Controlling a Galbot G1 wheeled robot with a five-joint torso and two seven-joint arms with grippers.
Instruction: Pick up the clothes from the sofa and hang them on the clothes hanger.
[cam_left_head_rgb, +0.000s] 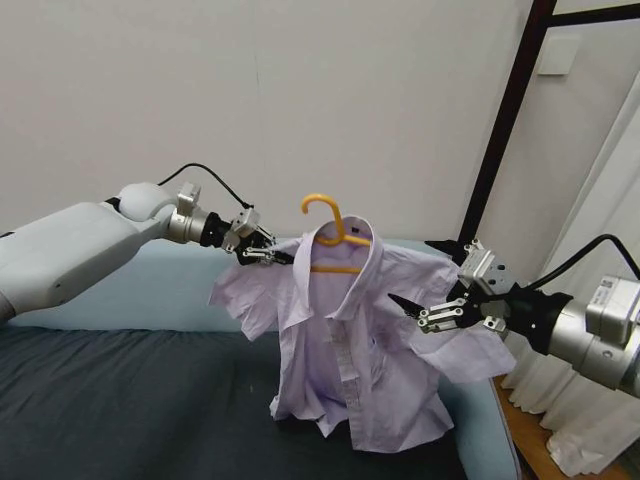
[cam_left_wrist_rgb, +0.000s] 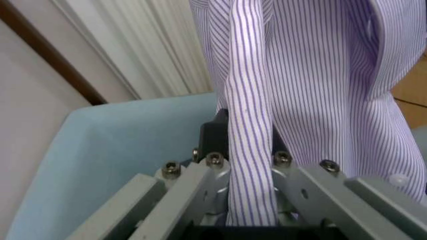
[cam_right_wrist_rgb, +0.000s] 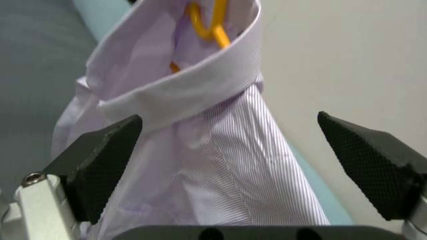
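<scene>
1. Two grippers bracket the lilac pinstriped cotton shirt (cam_left_head_rgb: 340, 340), which hangs at the centre of the head view, above the light-blue sofa with its dark grey seat (cam_left_head_rgb: 120, 400).
2. Your left gripper (cam_left_head_rgb: 262, 252), left of centre, is clamped on a fold at the shirt's shoulder. The left wrist view shows that strip running between its jaws.
3. Your right gripper (cam_left_head_rgb: 412, 270), right of centre, is spread wide and holds nothing, just beside the other shoulder.
4. The yellow plastic hanger (cam_left_head_rgb: 325, 215) sits inside the collar, its hook free above.
5. The shirt looks nearly hung. Your next move calls for settling the right-hand shoulder without tugging the shirt off the hanger.
</scene>
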